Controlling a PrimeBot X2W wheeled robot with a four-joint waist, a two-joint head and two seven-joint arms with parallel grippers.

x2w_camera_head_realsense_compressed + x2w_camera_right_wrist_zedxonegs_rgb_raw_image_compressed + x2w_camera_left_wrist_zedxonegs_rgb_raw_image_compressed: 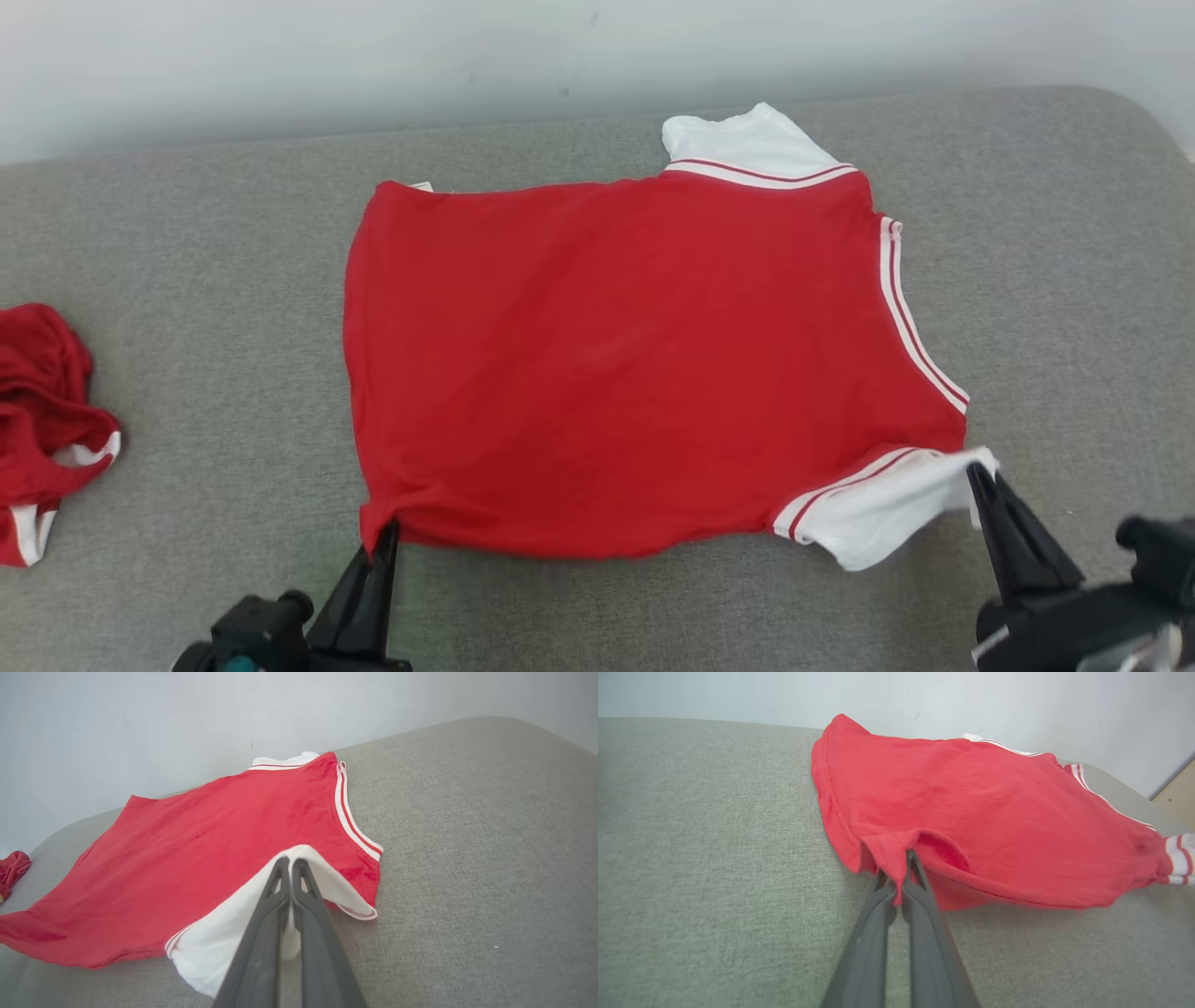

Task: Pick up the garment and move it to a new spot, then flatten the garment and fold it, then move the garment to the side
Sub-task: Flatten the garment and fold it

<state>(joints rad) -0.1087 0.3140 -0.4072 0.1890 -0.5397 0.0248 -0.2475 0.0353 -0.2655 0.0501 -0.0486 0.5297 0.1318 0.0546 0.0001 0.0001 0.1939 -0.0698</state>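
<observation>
The garment (616, 364) is a red shirt with white sleeves and red-and-white trim, spread nearly flat across the grey padded surface (187, 215). My left gripper (385, 534) is shut on the near left hem corner, pinching a raised fold of red cloth (901, 858). At the near right, my right gripper (978, 474) is shut on the edge of the white sleeve (887, 509), which lifts slightly off the surface. In the right wrist view the fingers (290, 891) clamp that white sleeve (224, 938). The far sleeve (742, 140) lies by the wall.
A second red garment with white trim (42, 420) lies crumpled at the left edge of the surface. A pale wall (373, 56) runs along the far side. Bare grey surface (1055, 280) stretches to the right of the shirt.
</observation>
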